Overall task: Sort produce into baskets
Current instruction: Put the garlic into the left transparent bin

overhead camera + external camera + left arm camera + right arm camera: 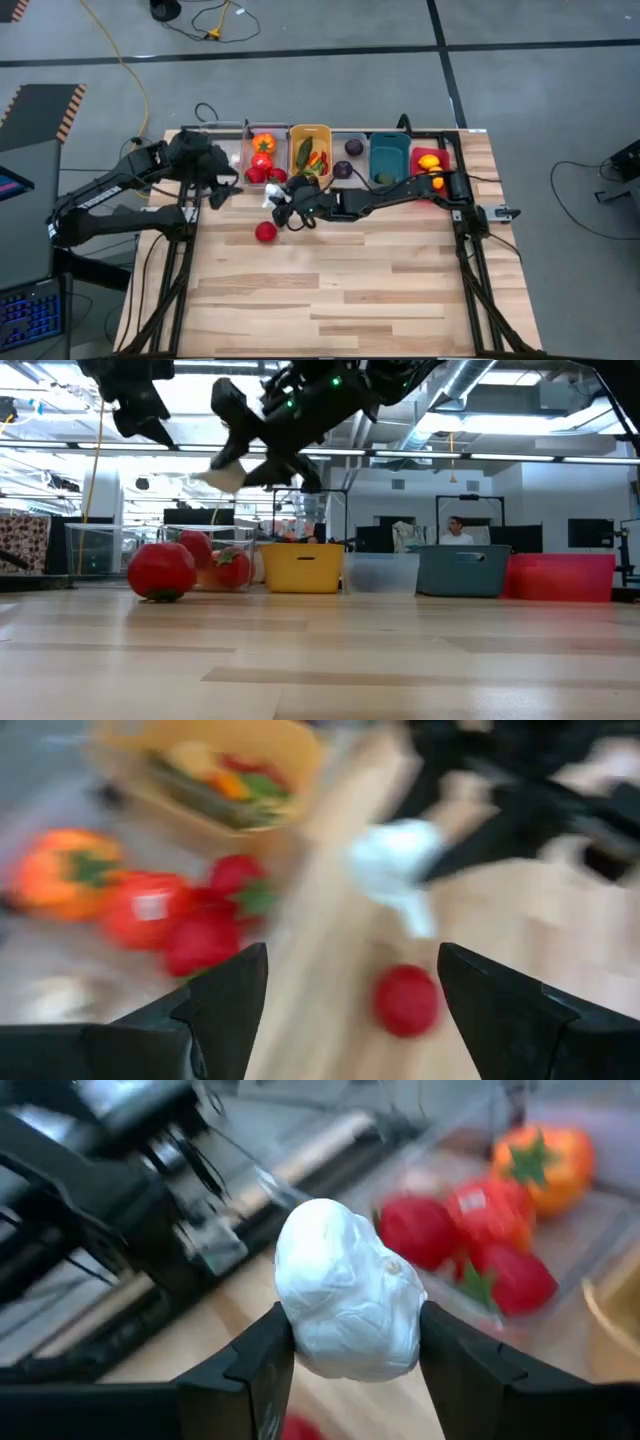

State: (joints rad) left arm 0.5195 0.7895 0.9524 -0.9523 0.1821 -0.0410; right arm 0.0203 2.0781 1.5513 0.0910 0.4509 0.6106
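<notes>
Garlic (348,1292) is squeezed in the right fingers (284,210), up over the bench (350,290) near the baskets (309,152). Left fingers (345,1010) are apart, empty. It is round, so it might slip out and roll by the tomato (265,232).

Grey floor (330,25) crossed by dark lines surrounds the wooden table (330,290); ceiling lights (520,422) glow overhead.
</notes>
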